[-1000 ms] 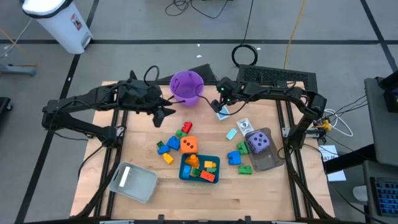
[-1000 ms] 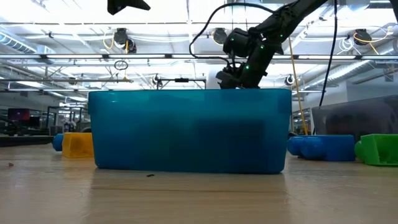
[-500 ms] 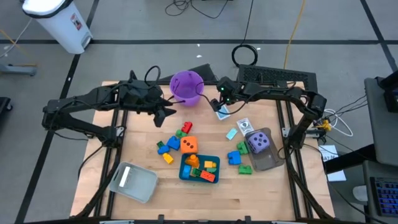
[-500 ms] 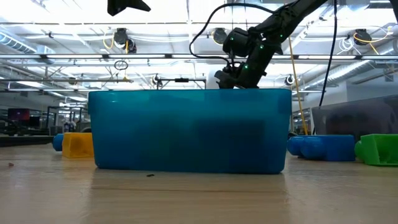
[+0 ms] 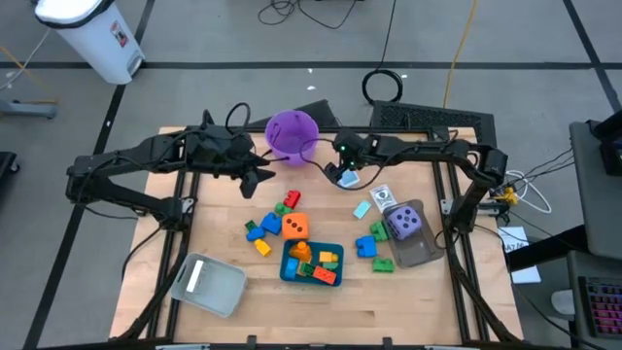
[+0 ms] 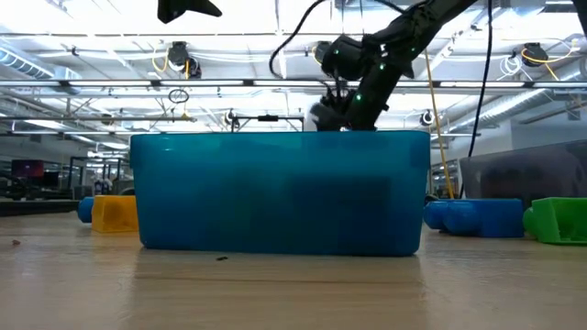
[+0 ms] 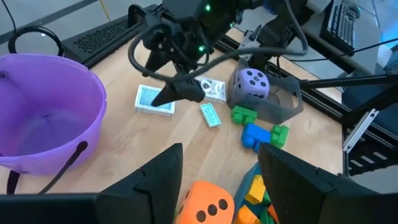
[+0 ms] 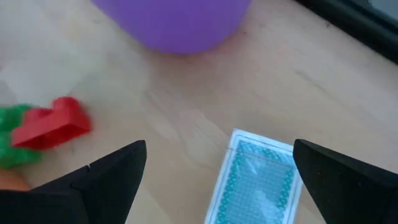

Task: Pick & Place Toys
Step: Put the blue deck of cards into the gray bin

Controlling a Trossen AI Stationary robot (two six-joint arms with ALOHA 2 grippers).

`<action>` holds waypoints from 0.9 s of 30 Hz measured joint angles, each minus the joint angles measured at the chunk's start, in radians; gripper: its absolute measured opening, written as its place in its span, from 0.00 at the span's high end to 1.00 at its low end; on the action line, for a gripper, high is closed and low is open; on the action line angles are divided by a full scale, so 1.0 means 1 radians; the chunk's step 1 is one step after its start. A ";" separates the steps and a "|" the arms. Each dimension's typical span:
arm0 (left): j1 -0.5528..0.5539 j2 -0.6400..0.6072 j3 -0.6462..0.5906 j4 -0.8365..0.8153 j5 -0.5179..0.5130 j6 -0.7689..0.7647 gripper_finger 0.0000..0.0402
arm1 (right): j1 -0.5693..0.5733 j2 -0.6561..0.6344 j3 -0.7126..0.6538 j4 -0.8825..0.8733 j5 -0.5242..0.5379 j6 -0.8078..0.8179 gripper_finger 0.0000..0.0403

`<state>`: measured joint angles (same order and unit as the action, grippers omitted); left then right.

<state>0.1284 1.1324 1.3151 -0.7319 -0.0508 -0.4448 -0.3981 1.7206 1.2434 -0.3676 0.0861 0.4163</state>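
Over by the purple bucket (image 5: 292,136), the right gripper (image 5: 342,175) has slid a touch leftward since a moment ago, so it now hangs right over the white-and-blue card (image 8: 256,184) lying flat on the wood; I'd guess it is lining up for a pick. Its fingers (image 8: 102,180) stand spread wide on either side of the card, not touching it, with nothing between them.

Nearest the front edge sits the grey tray (image 5: 209,285), then the teal tray (image 5: 309,274), which already holds a heap of bricks. Just past it lie the orange die (image 5: 295,227) and loose bricks, a red brick (image 8: 57,122) among them, out in the open where either arm can reach. The purple die (image 5: 405,222) rests in the clear tray (image 5: 421,251) on the right.

Farther back, the left gripper (image 5: 255,180) hovers with jaws partly apart and empty, seemingly waiting.
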 joint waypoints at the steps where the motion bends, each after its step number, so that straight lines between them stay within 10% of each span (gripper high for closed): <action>1: 0.000 0.000 0.000 0.000 0.000 -0.003 0.46 | 0.004 0.009 0.000 -0.011 0.025 0.022 0.02; 27: 0.000 0.000 0.000 0.001 -0.001 -0.018 0.46 | -0.007 0.115 0.000 -0.100 0.073 0.165 0.01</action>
<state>0.1284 1.1324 1.3155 -0.7311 -0.0517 -0.4625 -0.4050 1.8351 1.2434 -0.4678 0.1591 0.5815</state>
